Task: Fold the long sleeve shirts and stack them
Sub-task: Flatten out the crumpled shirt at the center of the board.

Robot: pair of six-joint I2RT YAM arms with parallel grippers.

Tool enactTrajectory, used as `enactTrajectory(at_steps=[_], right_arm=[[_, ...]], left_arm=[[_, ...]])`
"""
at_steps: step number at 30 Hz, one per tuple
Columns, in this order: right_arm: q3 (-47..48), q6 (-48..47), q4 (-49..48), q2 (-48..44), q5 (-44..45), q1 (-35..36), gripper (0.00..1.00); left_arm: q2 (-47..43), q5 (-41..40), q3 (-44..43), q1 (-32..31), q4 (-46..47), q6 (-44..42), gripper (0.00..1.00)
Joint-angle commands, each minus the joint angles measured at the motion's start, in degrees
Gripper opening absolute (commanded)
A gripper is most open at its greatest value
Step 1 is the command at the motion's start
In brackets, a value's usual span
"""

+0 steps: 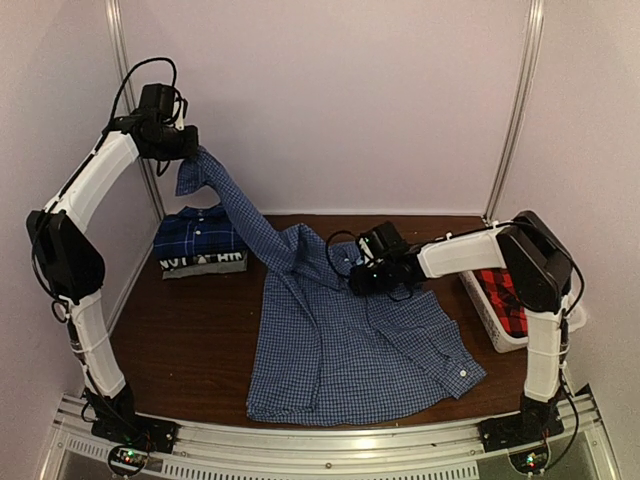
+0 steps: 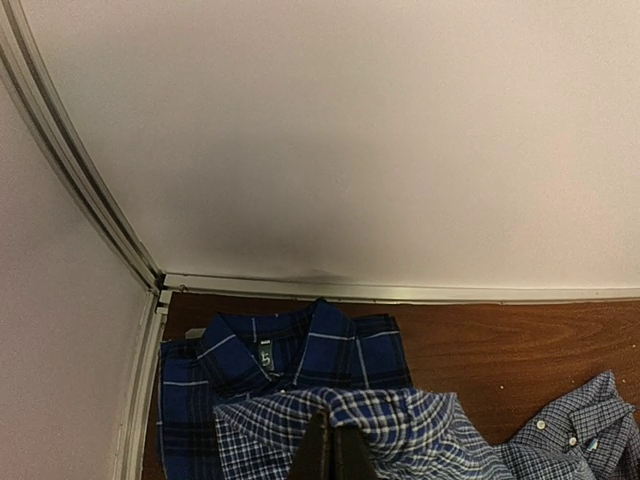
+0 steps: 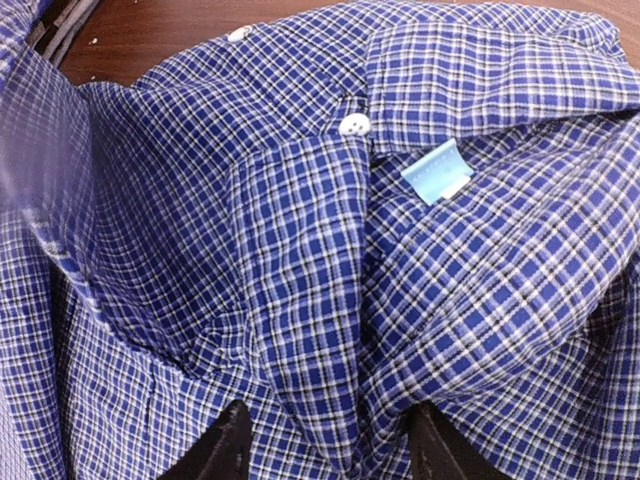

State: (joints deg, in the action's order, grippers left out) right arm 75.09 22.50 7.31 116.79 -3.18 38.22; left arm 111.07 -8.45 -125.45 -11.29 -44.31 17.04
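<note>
From above, the folded dark plaid shirt (image 1: pixel 200 237) lay at the far left corner of the table (image 1: pixel 190 340). The left gripper (image 1: pixel 188 148) hung high above it, clenched on the end of one sleeve of the fine-check shirt (image 1: pixel 350 350). That sleeve ran down and to the right of the dark plaid shirt, to a body spread out nearer the arms. The right gripper (image 1: pixel 362 278) sat at the collar end of that body, well to the right of the dark plaid shirt. Farther right again, the red plaid shirt (image 1: pixel 503 293) lay in the white basket (image 1: pixel 495 335).

In the left wrist view, the fingers (image 2: pixel 318 455) were pressed together on a bunch of fine-check cloth, hanging over the front of the dark plaid shirt.

In the right wrist view, the fingers (image 3: pixel 225 445) stood apart astride a raised ridge of cloth, below the light blue label (image 3: pixel 437 172) and a white button (image 3: pixel 353 125). They were released, not visibly pinching. The dark plaid shirt was out of this view.

The cloth looked light and limp and likely to sag or bunch when lifted. Thicker places such as the collar, cuffs and shoulder seams seemed the surest holds.
</note>
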Motion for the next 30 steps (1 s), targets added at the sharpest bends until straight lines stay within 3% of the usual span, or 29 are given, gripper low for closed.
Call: enactTrajectory(at_steps=[1,10,19,30], right_arm=[[3.5,0.3,1.9,2.6,-0.9,-0.2,0.49],[9.9,0.6,3.1,4.4,-1.9,-1.3,0.00],[23.9,0.6,2.0,8.6,-5.7,-7.3,0.00],[44.7,2.8,-3.1,24.5,-15.1,-12.9,0.02]], left_arm=[[1.0,1.6,-3.0,0.8,1.5,0.5,0.00],[2.1,3.2,-4.3,1.1,1.5,-0.9,0.00],[1.6,3.6,-3.6,1.1,1.3,-1.1,0.00],[-1.7,0.4,0.2,1.1,0.0,-1.5,0.00]])
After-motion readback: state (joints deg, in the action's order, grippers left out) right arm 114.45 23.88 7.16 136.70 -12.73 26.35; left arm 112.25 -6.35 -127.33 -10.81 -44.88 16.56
